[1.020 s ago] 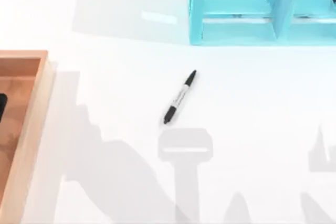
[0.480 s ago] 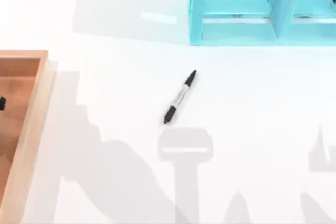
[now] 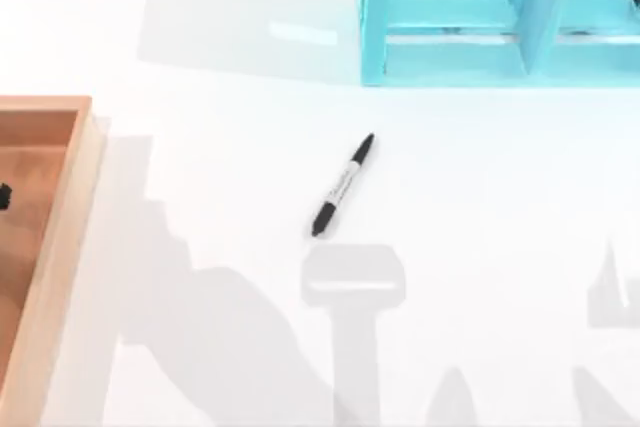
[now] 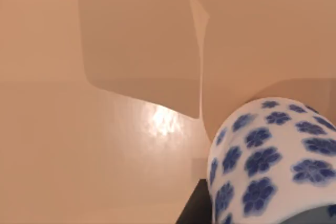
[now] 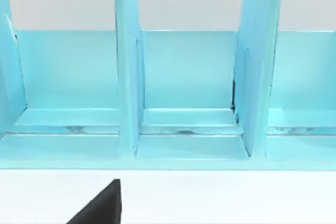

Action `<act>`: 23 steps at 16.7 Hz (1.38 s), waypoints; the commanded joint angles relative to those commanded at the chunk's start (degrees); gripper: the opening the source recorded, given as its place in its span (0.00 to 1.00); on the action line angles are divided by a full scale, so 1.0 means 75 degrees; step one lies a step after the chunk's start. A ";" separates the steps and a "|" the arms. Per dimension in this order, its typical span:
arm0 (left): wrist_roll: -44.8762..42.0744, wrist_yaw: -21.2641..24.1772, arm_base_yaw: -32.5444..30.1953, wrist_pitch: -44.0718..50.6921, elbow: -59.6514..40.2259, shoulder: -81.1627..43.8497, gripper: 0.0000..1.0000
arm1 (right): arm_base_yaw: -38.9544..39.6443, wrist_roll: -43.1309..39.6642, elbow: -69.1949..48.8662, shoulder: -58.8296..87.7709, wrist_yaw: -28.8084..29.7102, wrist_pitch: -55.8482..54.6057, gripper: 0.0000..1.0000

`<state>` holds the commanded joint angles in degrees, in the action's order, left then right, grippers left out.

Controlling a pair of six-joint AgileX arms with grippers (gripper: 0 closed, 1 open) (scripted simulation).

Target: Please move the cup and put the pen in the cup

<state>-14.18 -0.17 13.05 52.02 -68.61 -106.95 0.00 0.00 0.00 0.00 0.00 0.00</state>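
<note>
The pen [image 3: 343,185] lies flat on the white table near its middle, slanted, with black ends and a pale labelled barrel. The cup [image 4: 273,156], white with blue flowers, is very close in the left wrist view, over the wooden tray's floor. A dark part of my left gripper [image 4: 194,211] sits right against the cup's side. In the top view a small black bit of that gripper [image 3: 3,197] pokes in at the left edge, over the tray. The right wrist view has a dark wedge of my right gripper [image 5: 100,205] low over the table, facing the cyan rack.
A wooden tray [image 3: 60,247] with raised walls takes up the table's left edge. A cyan rack [image 3: 500,17] with upright dividers [image 5: 128,77] stands at the back right. Arm shadows fall across the front of the table.
The black bit of my left gripper at the top view's left edge has shrunk and slid further left. The pen has not moved.
</note>
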 joint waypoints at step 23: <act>0.3554 0.0016 -0.3566 0.4461 -0.3761 0.0710 0.00 | 0.0000 0.0000 0.0000 0.0000 0.0000 0.0000 1.00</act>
<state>12.47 -0.05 -13.69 85.47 -96.82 -101.62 0.00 0.00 0.00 0.00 0.00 0.00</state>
